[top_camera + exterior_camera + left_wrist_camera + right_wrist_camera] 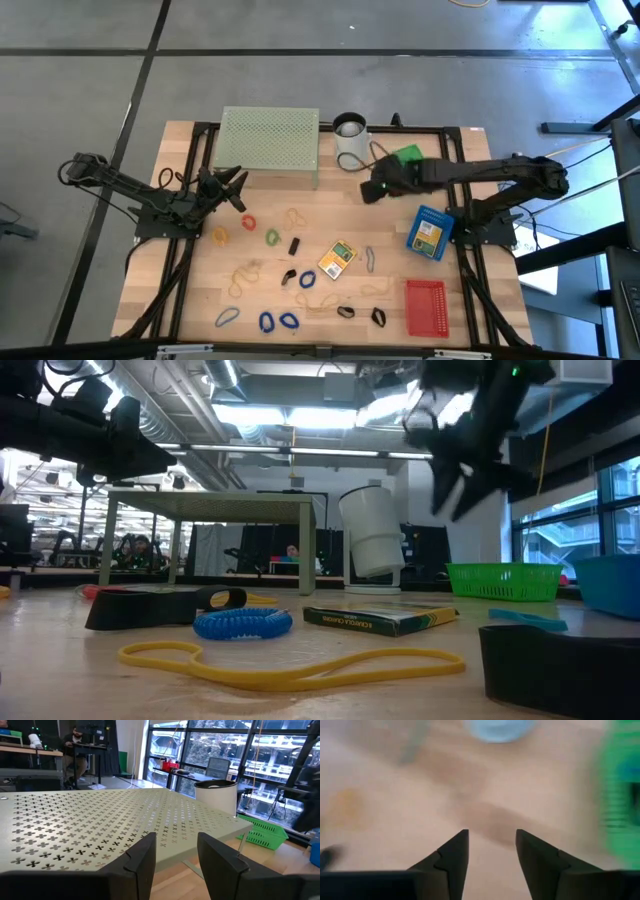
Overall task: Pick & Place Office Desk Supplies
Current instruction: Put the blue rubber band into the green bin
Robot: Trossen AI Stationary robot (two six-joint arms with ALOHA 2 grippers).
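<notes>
Right gripper [372, 188]: fingers spread, empty, above bare table [480, 320] just beside white cup [350, 140]; blurry wrist view. Left gripper [237, 183]: spread, empty, at mesh stand [268, 145] edge. Rubber bands [276, 321], black bands [294, 246], crayon box [337, 259] lie loose mid-table, apart from both.

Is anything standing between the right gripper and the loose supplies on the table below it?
Nothing visible does. The right gripper hangs open above bare wood near the white cup, holding nothing. The yellow crayon box and rubber bands lie in the open toward the table's front, with only tabletop between.
</notes>
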